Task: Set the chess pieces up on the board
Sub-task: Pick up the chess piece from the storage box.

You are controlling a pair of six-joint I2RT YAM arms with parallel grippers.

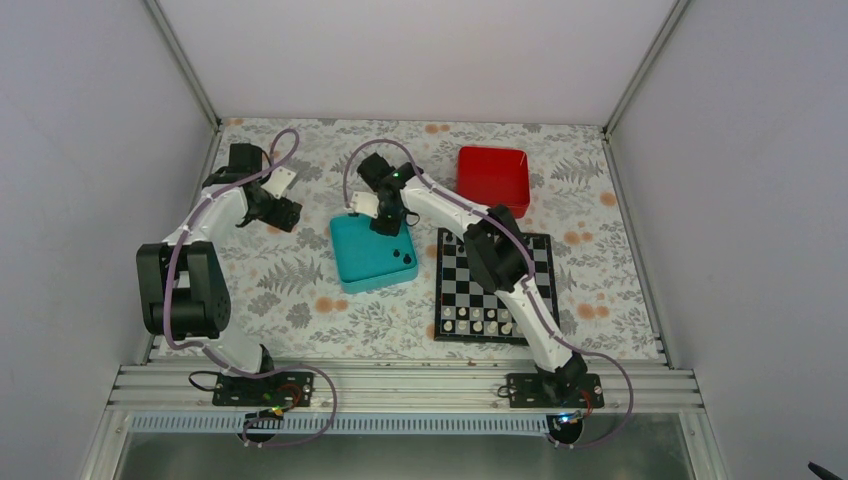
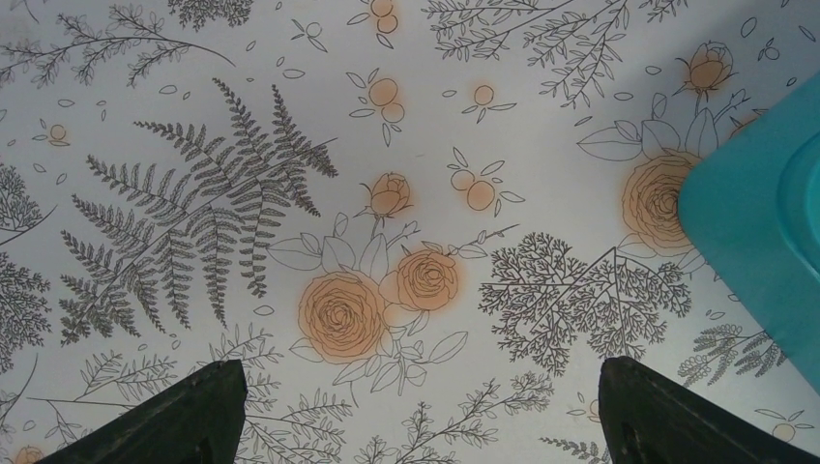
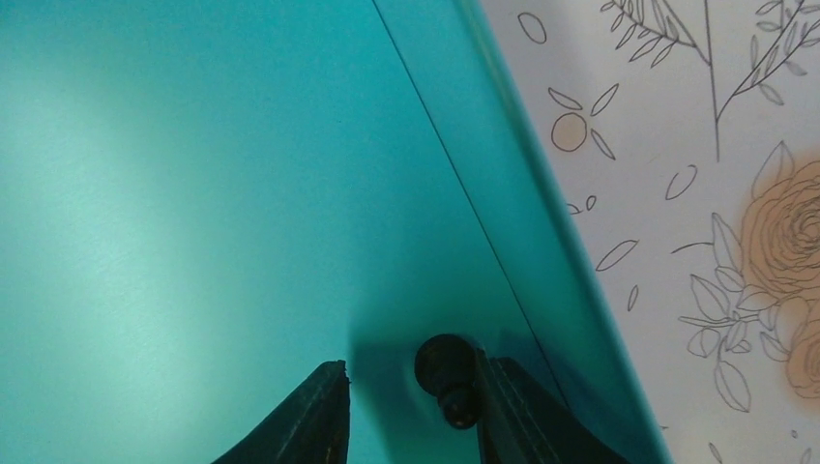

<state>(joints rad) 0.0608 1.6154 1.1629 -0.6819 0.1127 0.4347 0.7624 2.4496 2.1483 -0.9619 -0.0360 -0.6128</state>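
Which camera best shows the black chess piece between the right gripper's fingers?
The right wrist view: the black chess piece shows close up, in the teal tray near its wall. In the top external view the right gripper hides it. The left wrist view catches only the tray's corner.

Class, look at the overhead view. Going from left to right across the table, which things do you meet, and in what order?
left gripper → teal tray → chessboard
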